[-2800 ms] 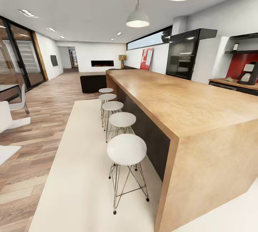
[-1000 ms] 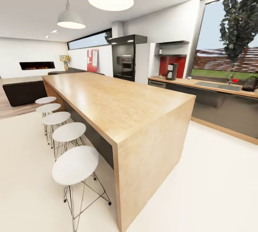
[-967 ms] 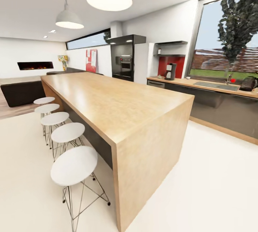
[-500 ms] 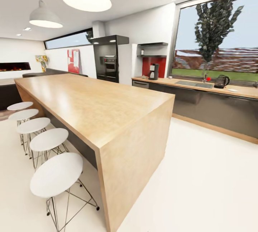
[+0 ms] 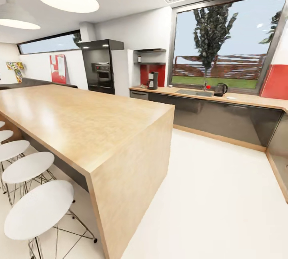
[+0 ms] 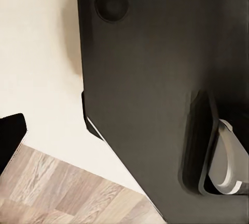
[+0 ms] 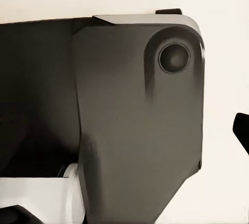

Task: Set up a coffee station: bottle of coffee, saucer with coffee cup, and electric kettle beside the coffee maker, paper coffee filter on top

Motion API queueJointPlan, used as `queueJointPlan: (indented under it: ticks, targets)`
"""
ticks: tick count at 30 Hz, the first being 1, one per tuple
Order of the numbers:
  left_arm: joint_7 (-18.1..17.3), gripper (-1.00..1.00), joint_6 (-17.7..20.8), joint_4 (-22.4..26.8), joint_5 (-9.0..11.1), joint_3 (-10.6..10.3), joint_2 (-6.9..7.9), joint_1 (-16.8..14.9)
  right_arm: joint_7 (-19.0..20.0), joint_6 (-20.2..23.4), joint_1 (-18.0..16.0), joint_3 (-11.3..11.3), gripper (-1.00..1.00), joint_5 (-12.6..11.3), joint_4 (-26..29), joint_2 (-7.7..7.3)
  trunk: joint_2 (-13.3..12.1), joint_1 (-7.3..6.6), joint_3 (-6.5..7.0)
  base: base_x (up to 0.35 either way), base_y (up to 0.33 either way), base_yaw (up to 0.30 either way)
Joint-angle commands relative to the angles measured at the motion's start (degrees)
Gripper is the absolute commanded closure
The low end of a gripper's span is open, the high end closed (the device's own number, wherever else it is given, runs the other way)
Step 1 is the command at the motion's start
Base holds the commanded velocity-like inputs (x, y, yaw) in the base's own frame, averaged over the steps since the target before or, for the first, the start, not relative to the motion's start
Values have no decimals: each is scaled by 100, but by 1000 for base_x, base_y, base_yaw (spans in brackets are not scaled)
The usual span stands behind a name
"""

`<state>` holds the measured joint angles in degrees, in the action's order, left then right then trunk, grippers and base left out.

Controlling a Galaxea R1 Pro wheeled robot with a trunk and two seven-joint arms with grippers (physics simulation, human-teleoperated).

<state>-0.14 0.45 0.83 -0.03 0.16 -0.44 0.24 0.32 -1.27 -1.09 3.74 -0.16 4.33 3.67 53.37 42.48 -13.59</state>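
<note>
Nearest in the head view stands the long light-wood kitchen island (image 5: 80, 123), its square end facing the camera, with a row of round white stools on thin wire legs (image 5: 38, 209) tucked along its side. Cream floor (image 5: 208, 195) runs from the island's end to the back wall.

Beyond the island, a wood-topped counter over dark glossy cabinet fronts (image 5: 240, 101) runs under a big window (image 5: 220, 43). The black coffee maker (image 5: 153, 80) stands on that counter at its end nearest the tall black oven cabinet (image 5: 101, 67), before a red splashback. A dark wall shelf (image 5: 150, 50) hangs above the coffee maker; what it carries is too small to tell. Further along the counter, past the sink (image 5: 194, 93), the dark electric kettle (image 5: 220, 89) sits well apart from the coffee maker, with a small white flat thing just beside it.

Both wrist views look down on the robot's dark grey base (image 6: 155, 94) over cream floor, with wood planks too in the left one. A black tip shows at each picture's edge, so whether either pincer is wide or narrow I cannot tell.
</note>
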Motion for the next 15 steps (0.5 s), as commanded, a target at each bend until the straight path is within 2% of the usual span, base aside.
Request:
queueJointPlan:
  ticks: [1,15]
  targets:
    - [1,-100,-1,11,4,5,0,2,3,-13,-4,38,-100,-2,-6,2,-37,-22,13,0,0,-300]
    - [34,-100,-27,14,13,10,2,2,3,-13,-4,31,-100,-2,-6,2,-599,-330,264,0,0,-300]
